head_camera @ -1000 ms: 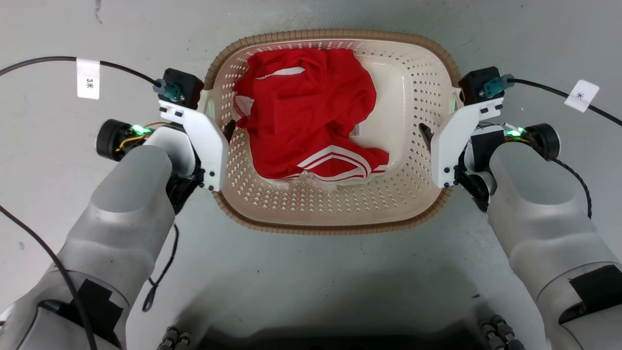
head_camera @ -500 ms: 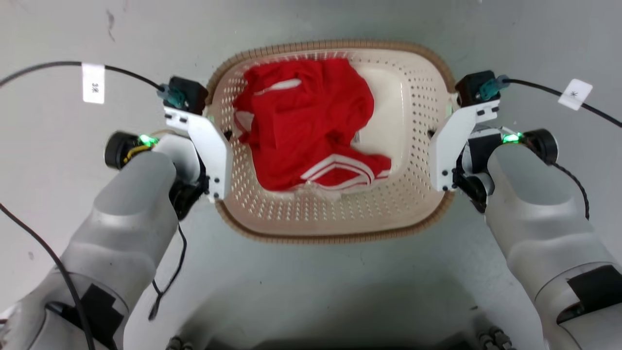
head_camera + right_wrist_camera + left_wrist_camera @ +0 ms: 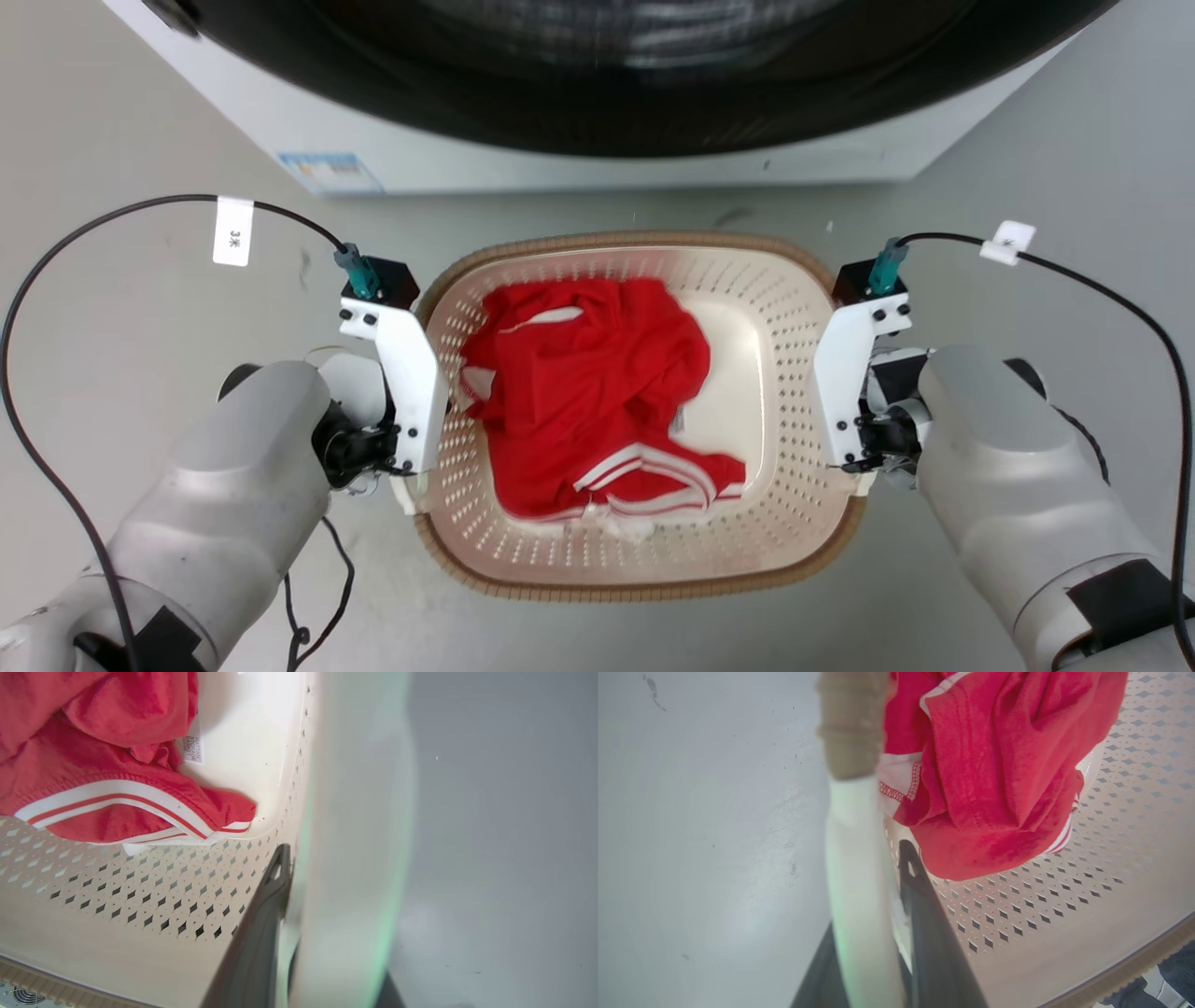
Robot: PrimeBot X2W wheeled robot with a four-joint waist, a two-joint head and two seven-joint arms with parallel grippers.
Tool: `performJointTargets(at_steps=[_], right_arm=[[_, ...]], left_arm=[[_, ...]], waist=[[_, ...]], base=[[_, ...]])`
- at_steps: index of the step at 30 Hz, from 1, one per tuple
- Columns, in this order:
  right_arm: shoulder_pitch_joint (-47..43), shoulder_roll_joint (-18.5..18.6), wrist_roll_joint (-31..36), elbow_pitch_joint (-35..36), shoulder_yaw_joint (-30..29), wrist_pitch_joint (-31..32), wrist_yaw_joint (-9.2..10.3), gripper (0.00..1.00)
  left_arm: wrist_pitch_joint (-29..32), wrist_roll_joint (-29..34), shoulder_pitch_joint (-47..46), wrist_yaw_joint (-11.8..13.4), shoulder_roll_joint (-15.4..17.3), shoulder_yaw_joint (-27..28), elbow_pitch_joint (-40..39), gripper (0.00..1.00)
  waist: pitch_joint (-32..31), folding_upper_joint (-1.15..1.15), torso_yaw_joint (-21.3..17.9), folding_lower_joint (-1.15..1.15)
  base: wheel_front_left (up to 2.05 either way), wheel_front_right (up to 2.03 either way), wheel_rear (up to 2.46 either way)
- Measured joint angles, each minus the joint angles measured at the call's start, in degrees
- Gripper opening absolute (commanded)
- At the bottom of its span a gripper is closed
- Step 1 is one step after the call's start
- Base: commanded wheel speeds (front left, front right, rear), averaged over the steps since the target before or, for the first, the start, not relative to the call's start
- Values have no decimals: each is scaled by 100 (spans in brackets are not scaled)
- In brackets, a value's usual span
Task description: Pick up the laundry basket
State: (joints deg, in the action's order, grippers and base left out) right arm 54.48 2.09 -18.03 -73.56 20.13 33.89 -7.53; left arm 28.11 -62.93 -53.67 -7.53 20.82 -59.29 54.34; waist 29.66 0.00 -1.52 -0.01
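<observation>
The laundry basket (image 3: 635,590) sits in the middle of the scene between the two arms, just on the near side of the washing machine (image 3: 597,154), whose white front and dark door span the far edge above the grey floor (image 3: 140,299). A red garment (image 3: 588,392) with white stripes lies bunched in the basket, toward its left and near parts. The left gripper (image 3: 878,868) is clenched on the basket's left handle (image 3: 854,826): one dark finger (image 3: 924,924) runs inside the perforated wall and the other outside, with the white handle pinched between them. The right gripper (image 3: 327,868) grasps the right handle (image 3: 359,788) the same way, with its inner finger (image 3: 261,933) against the perforated wall. The basket's underside is clear of the floor.
</observation>
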Motion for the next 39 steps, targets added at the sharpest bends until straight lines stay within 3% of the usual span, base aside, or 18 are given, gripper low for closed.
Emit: performJointTargets(at_steps=[10,21,30,39], right_arm=[[-274,-31,-541,269,375,776,-10,0],[-764,-29,-1040,472,923,1359,-7,0],[-1022,-11,-1393,531,1163,1515,-2,0],[-1015,-11,-1530,472,1324,1538,-2,0]], left_arm=[[754,-487,119,2,331,-382,-349,0],[1325,-1001,644,2,431,-648,-408,0],[1512,-1216,917,3,433,-787,-413,0],[1659,-1298,948,4,467,-909,-439,0]], waist=[[-1127,0,-89,-1],[-1983,0,-258,-1],[-2444,0,-325,-1],[-2473,0,-383,-1]], base=[[0,0,0],[0,0,0],[0,0,0],[0,0,0]])
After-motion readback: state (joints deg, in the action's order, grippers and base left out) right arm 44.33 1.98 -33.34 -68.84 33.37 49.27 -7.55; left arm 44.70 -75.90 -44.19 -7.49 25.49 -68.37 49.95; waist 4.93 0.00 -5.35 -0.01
